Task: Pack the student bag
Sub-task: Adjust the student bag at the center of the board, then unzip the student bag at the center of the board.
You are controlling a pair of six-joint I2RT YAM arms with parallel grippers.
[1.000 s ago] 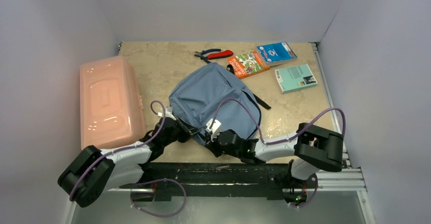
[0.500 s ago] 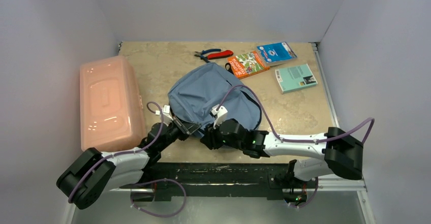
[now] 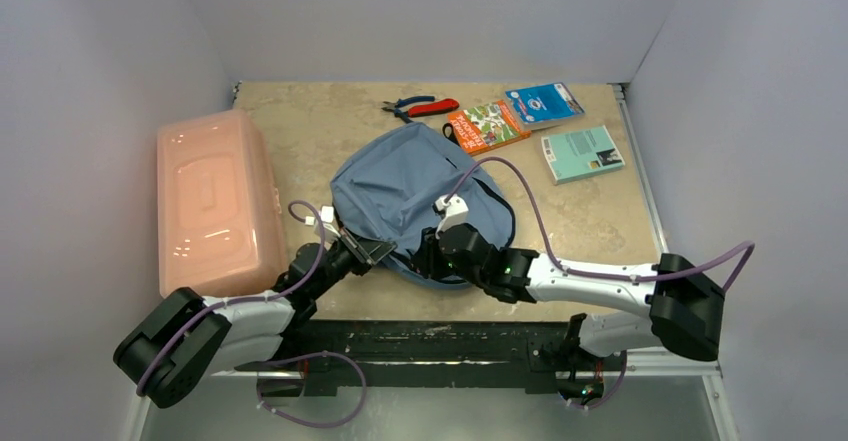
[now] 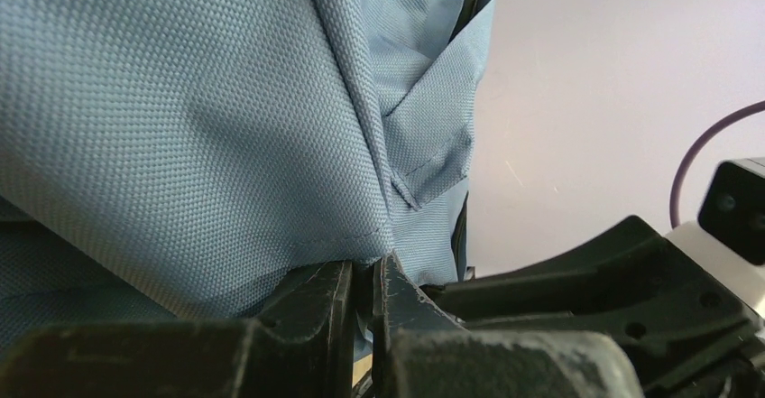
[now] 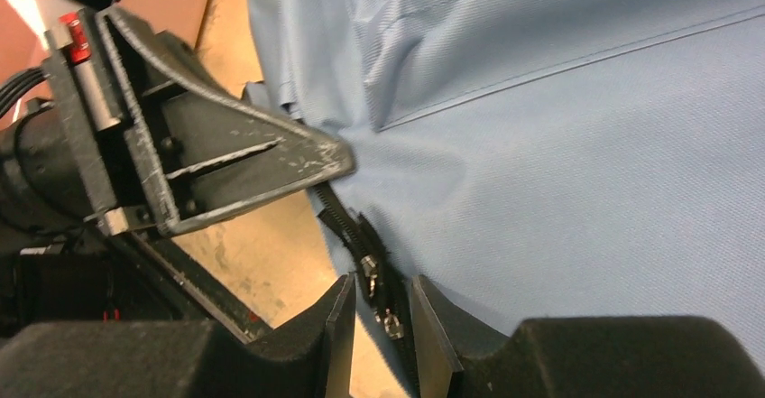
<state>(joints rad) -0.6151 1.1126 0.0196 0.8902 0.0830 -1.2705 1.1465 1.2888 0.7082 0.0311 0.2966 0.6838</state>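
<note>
R pincer [image 5: 381, 291] advanced, parted astride zip [image 5: 346, 219]; L pincer [image 4: 364, 277] clenches bag [image 3: 400, 181]; pink box [image 3: 210, 201] left

The bag [image 3: 400, 186] is grey-blue in a fine weave, with a black zip [image 5: 365, 245]. At left, the box [image 3: 210, 201] is translucent pink. Far off, the pliers [image 3: 420, 107] have red and blue handles. The booklet [image 3: 487, 126] is orange with a colourful picture, the packet [image 3: 543, 104] blue and white, and the book [image 3: 583, 153] teal. The table [image 3: 310, 131] is mottled beige.
</note>
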